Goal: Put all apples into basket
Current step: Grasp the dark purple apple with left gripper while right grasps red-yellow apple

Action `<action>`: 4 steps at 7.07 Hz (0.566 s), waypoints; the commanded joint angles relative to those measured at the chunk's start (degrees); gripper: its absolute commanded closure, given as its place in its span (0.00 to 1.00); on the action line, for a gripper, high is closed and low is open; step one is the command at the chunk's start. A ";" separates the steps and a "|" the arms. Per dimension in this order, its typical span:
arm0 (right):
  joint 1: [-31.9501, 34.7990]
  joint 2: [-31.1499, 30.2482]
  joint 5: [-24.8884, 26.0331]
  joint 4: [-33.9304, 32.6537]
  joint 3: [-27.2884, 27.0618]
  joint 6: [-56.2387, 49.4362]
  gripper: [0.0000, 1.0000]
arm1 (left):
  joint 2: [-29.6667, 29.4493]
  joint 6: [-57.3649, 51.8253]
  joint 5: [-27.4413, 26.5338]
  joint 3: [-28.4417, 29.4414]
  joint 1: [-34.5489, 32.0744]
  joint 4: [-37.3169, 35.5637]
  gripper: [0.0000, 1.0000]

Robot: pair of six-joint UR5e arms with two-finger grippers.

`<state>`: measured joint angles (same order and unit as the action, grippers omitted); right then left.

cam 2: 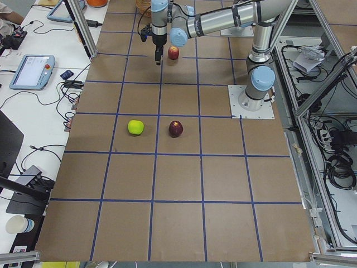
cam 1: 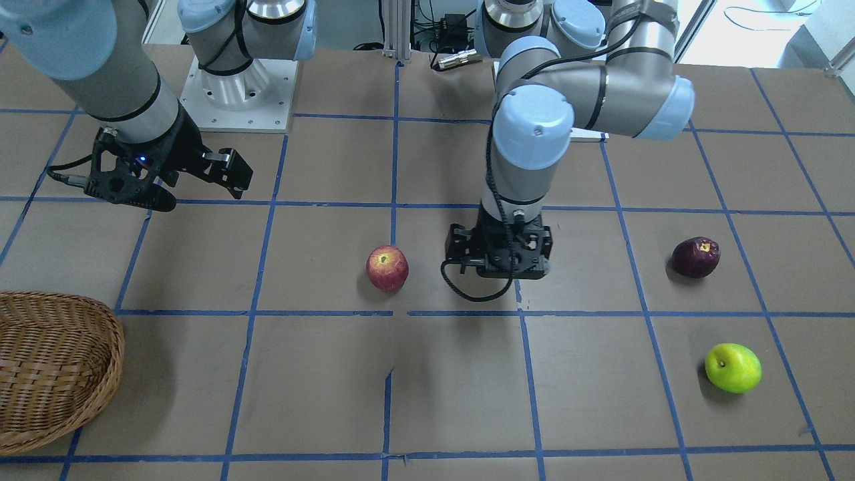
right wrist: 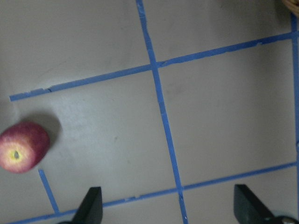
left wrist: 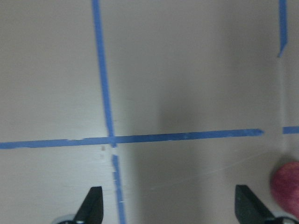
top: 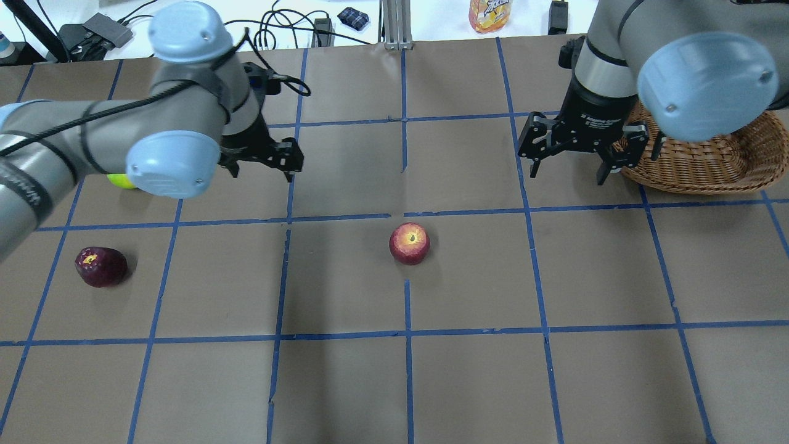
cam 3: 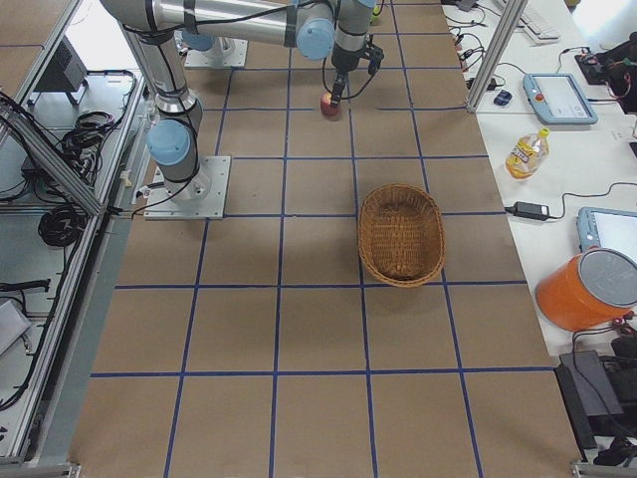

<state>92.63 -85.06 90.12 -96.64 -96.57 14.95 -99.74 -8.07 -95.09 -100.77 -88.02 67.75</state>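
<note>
Apples (top: 409, 243) lie well apart, away from table (top: 468, 382) edges; left claw (top: 262, 176), right claw (top: 567, 177) spread, empty.

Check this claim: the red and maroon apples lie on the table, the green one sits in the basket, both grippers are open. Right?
No. The green apple lies on the table too, far from the basket, as the exterior front-facing view shows. The rest holds.
</note>
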 commanded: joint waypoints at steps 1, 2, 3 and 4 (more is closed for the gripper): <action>7.00 3.04 0.06 -10.04 -4.23 8.91 0.00 | 2.71 -16.53 -2.89 -0.74 18.06 5.44 0.00; 9.64 4.88 0.06 -11.71 -4.24 13.82 0.00 | 2.54 -24.11 -2.56 -1.00 25.11 5.64 0.00; 12.63 7.42 -0.03 -14.86 -4.32 18.31 0.00 | 0.27 -31.75 -1.86 -1.27 30.75 5.64 0.00; 15.18 10.15 0.06 -17.51 -4.33 22.79 0.00 | -0.97 -32.96 -1.94 -3.01 32.63 4.51 0.00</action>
<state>104.39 -78.15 90.14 -110.71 -100.78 32.04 -99.04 -36.34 -97.16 -102.30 -59.91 72.97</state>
